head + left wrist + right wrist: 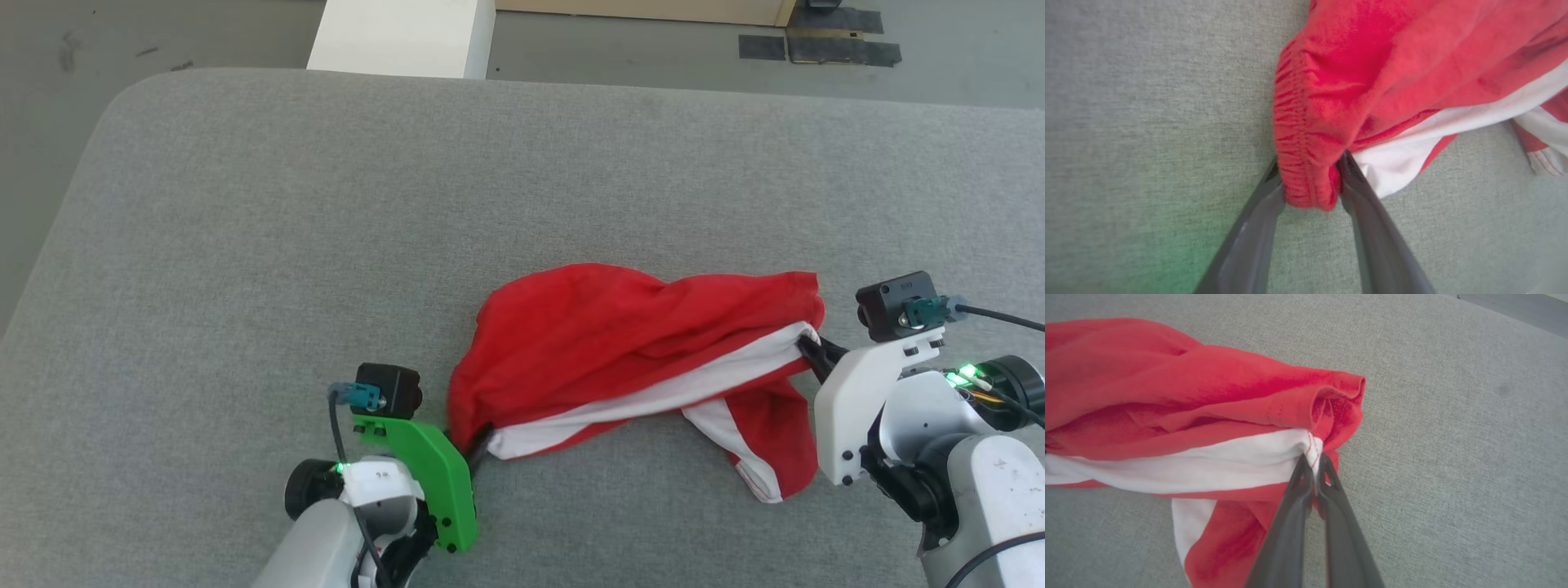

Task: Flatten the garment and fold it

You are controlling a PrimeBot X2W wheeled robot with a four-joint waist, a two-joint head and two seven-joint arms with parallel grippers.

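My left tool (pixel 479 443) is clamped on the gathered waistband (pixel 1298 134) and my right tool (pixel 811 349) pinches the white-striped hem (pixel 1312 449). The garment (pixel 604 327) sags between them on the grey worktop (pixel 326 204). It looks light and limp, so I'd grip at the seamed edges

Work surface: grey woven-fabric tabletop (pixel 326 204), far left corner rounded. A faint dark spot shows on it in the right wrist view. Beyond the far edge: dull grey floor (pixel 122 37) with a few scuff marks. White rectangular block (pixel 404 37) stands just behind the tabletop's far edge. Black tape patches (pixel 845 47) lie on the floor at far right, near a tan board (pixel 645 10).
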